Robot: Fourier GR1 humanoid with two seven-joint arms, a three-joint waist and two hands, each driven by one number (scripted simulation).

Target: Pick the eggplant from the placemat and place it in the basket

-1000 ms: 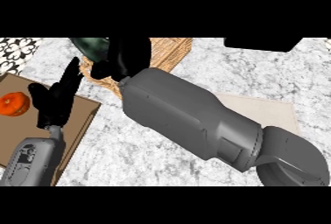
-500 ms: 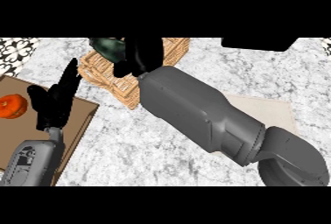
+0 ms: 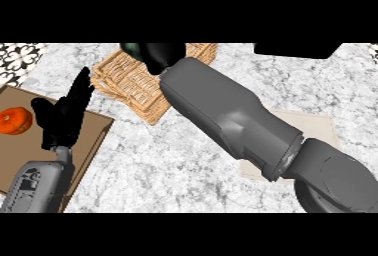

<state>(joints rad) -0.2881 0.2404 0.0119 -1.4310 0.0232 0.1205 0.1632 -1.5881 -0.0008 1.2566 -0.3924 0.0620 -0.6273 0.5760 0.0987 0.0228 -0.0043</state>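
The right hand (image 3: 164, 54), curled round the eggplant (image 3: 131, 48), has advanced above the basket (image 3: 133, 87); release comes next.

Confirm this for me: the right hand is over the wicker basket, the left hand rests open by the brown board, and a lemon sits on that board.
One thing is wrong. The head view shows an orange on the brown board, not a lemon. The rest holds: the right hand is over the wicker basket, and the left hand rests open.

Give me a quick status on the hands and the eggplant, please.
Right hand curled on the eggplant, over the basket. Left hand open, resting over the brown board. Nothing blocking the basket.
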